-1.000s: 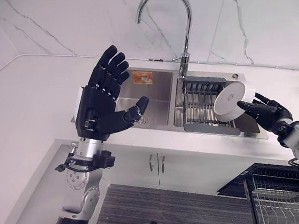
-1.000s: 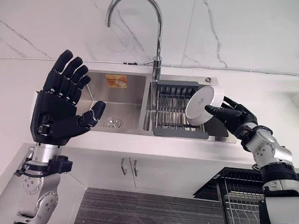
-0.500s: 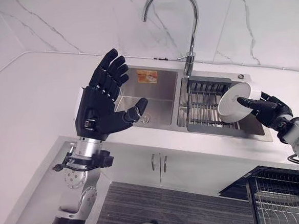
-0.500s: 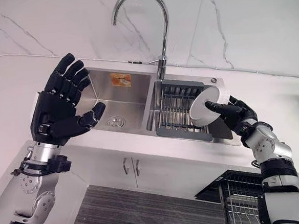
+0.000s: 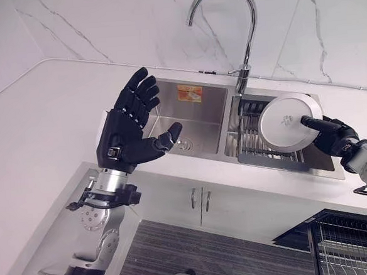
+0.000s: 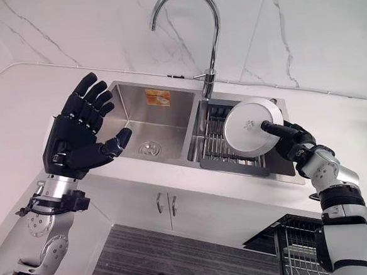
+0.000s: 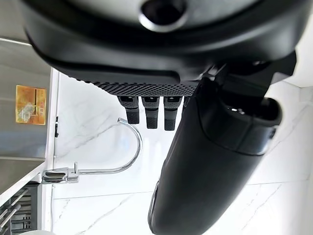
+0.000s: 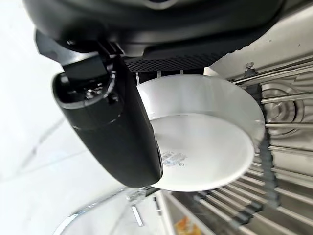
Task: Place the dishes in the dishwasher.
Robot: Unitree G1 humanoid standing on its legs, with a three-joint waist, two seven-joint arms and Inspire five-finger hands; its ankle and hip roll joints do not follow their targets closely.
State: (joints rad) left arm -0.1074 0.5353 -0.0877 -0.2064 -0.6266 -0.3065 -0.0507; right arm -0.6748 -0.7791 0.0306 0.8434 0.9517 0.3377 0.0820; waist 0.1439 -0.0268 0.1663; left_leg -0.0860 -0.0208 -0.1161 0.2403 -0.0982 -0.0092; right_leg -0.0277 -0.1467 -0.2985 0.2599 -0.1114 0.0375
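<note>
now turned underside-out, white bowl (image 5: 288, 122) is pinched in right hand (image 5: 332, 136); left hand (image 5: 128, 134) hangs open.

Silver-grey jointed arms at lower left and right of the frame, matte black left hand (image 5: 128, 132) with segmented fingers, black right hand (image 6: 289, 138), dotted rubbery palm texture, bulky smooth thumbs
</note>
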